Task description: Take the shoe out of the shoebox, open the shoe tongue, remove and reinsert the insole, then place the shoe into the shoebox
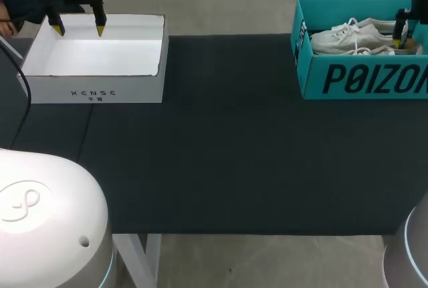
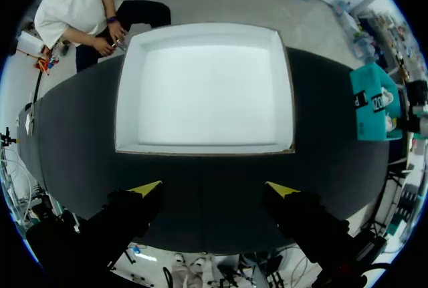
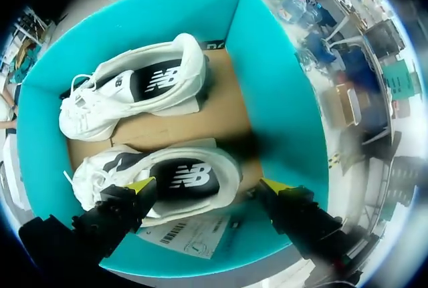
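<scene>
1. The shoe [image 3: 180, 174] nearest my right tool lies in the teal shoebox [image 3: 267, 67]. It is white and rests sole down, with its dark insole showing through the opening.
2. My right tool [image 3: 207, 186] hangs over that shoe's heel. It is released, with the fingers spread wide to either side and grasping nothing.
3. A second white shoe [image 3: 134, 91] lies alongside on the far side of the first. A strip of the box's brown cardboard floor shows between them.
4. A printed paper slip [image 3: 190, 234] sits between the nearer shoe and the shoebox wall.
5. From the head view, the shoebox stands at 2 o'clock on the dark worktop [image 1: 227, 134].
6. An open white box [image 1: 93, 87] sits at 10 o'clock, well apart from the shoebox.
7. My left tool [image 1: 78, 29] hangs above the white box near its far rim, released, with the fingers apart and nothing in them.
</scene>
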### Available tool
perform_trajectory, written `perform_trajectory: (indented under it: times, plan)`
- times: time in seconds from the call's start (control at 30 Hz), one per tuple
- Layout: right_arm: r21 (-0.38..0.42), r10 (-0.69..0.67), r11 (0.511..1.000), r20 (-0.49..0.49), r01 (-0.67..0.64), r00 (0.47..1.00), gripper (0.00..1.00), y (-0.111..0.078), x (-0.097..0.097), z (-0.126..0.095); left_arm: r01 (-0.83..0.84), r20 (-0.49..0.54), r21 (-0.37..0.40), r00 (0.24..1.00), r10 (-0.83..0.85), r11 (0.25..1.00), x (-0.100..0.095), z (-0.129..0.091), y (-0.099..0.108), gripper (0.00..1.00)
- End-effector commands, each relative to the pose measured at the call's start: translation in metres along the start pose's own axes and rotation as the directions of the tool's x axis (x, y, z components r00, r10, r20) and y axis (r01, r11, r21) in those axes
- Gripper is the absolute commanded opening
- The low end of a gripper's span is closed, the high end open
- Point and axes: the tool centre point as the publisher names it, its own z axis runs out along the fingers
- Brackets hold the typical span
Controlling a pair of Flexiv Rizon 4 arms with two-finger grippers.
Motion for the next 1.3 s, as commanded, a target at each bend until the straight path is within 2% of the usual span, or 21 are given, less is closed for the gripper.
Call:
perform_trajectory:
  times: [0.03,0.43,0.47,0.53,0.57,0.67,0.77,1.17,1.3]
  plan:
    - [0.001,-0.002,1.0,-0.008,0.002,1.0,1.0,0.002,-0.001,0.015,0.0,0.001,-0.001,1.0,0.0,1.0,0.0,0.0,0.0,1.0]
    - [0.024,-0.013,1.0,-0.017,0.013,1.0,1.0,0.001,-0.006,0.043,0.0,0.001,-0.001,1.0,0.0,1.0,0.0,0.0,0.0,1.0]
    - [0.025,-0.01,1.0,-0.018,0.01,1.0,0.96,0.001,-0.007,0.043,0.0,0.001,-0.001,1.0,0.0,1.0,0.0,0.0,0.0,1.0]
    - [0.027,-0.006,1.0,-0.016,0.007,1.0,0.5,0.002,-0.008,0.044,0.0,0.001,-0.001,1.0,0.0,1.0,0.0,0.0,0.0,1.0]
    - [0.027,-0.005,1.0,-0.012,0.006,1.0,0.41,0.003,-0.009,0.043,0.0,0.001,-0.001,1.0,0.0,1.0,0.0,0.0,0.0,1.0]
    - [0.03,-0.003,1.0,-0.003,0.003,1.0,0.29,0.004,-0.011,0.043,0.0,0.001,-0.001,1.0,0.0,1.0,0.0,0.0,0.0,1.0]
    - [0.037,-0.002,0.999,0.01,0.002,1.0,0.0,0.005,-0.012,0.043,0.0,0.001,-0.001,1.0,0.0,1.0,0.0,0.0,0.0,1.0]
    - [0.043,0.074,0.996,0.068,-0.077,0.995,0.0,0.003,-0.026,0.035,0.0,0.001,-0.001,1.0,0.0,1.0,0.0,0.0,0.0,1.0]
    - [0.024,0.107,0.994,0.072,-0.109,0.992,0.0,0.001,-0.029,0.02,0.0,0.001,-0.001,1.0,0.0,1.0,0.0,0.0,0.0,1.0]
